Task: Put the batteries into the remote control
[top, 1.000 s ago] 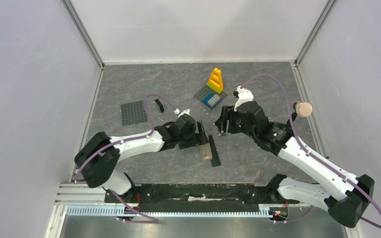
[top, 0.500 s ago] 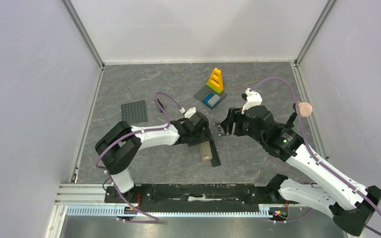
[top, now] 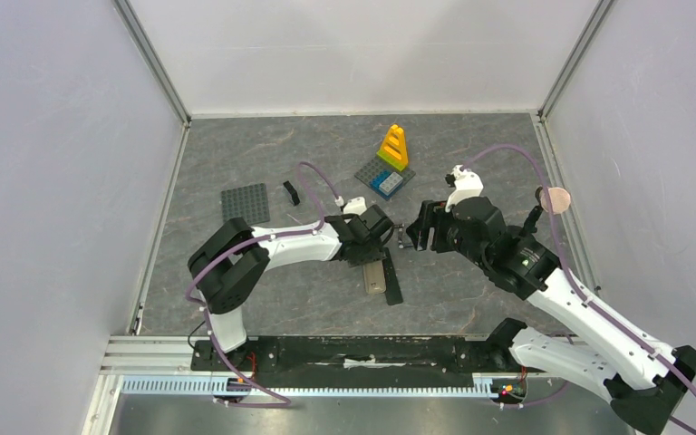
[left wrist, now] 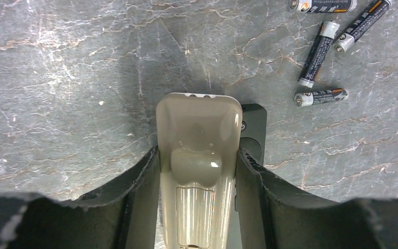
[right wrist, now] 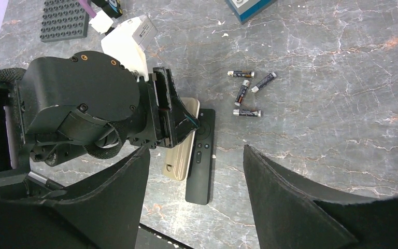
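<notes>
Around the remote control (left wrist: 199, 140) my left gripper (left wrist: 198, 158) sits closed against both long sides, gripping it where it lies flat on the grey table (left wrist: 57, 78). Along one long side of the remote, touching it, lies a black bar (left wrist: 254, 129). Just past the remote's far end, four batteries (left wrist: 318, 54) lie loose. My right gripper (right wrist: 196, 150) hovers near that far end, jaws spread wide, holding nothing.
</notes>
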`<state>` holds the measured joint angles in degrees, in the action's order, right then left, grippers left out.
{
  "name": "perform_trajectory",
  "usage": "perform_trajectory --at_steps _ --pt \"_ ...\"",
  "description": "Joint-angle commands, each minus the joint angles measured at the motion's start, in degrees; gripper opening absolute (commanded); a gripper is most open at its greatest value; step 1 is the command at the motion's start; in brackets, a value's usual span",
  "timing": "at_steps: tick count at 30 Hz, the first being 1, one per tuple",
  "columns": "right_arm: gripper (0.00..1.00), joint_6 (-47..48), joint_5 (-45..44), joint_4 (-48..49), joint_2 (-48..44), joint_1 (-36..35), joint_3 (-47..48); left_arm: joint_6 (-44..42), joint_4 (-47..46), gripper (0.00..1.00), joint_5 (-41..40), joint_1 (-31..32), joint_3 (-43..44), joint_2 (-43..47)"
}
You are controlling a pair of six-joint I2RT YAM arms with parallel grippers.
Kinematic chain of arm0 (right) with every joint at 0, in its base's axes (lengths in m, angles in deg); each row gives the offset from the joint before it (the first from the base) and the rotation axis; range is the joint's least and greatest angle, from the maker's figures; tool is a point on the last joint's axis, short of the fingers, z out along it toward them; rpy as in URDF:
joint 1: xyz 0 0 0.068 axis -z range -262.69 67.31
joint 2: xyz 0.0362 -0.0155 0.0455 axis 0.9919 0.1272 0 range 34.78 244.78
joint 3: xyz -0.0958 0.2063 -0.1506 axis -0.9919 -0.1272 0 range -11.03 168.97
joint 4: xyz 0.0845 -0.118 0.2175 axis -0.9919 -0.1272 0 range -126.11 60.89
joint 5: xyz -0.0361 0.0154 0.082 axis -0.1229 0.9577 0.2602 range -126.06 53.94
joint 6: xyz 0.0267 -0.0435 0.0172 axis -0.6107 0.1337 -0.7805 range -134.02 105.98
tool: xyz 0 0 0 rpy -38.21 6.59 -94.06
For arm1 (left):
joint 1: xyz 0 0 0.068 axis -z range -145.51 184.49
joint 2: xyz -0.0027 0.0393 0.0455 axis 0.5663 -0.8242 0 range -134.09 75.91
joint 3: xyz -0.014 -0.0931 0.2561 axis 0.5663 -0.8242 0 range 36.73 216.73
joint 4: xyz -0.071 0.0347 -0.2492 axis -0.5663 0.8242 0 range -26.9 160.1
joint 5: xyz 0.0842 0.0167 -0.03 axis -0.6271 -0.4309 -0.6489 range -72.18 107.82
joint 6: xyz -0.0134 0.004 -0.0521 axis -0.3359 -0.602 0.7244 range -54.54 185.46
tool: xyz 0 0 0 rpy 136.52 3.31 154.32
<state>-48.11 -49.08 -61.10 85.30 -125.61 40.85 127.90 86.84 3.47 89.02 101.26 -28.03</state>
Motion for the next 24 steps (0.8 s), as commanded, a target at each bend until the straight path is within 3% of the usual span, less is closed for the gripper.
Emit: perform_trajectory --at_steps 1,5,11,17,24 --pt "0.71 -0.2 -0.5 0.2 -1.1 -0.2 -0.5 0.2 4.2 0.16 -3.3 0.1 0.6 0.1" --pt "0.73 1.2 3.4 1.1 0.1 -0.2 -1.6 -0.5 4.1 0.02 -3.5 0.1 0.7 3.4" --pt "0.71 1.0 12.7 7.8 2.6 -0.4 -4.1 1.4 2.6 0.02 -3.0 -0.9 -1.9 11.3" --pt "0.71 -3.9 15.1 21.1 2.6 -5.1 -11.2 6.8 1.4 0.02 -1.3 -4.4 -8.3 22.1" --pt "0.83 -8.6 13.9 40.3 4.0 -13.7 -18.0 14.8 1.0 0.02 3.3 -8.9 -16.5 37.0"
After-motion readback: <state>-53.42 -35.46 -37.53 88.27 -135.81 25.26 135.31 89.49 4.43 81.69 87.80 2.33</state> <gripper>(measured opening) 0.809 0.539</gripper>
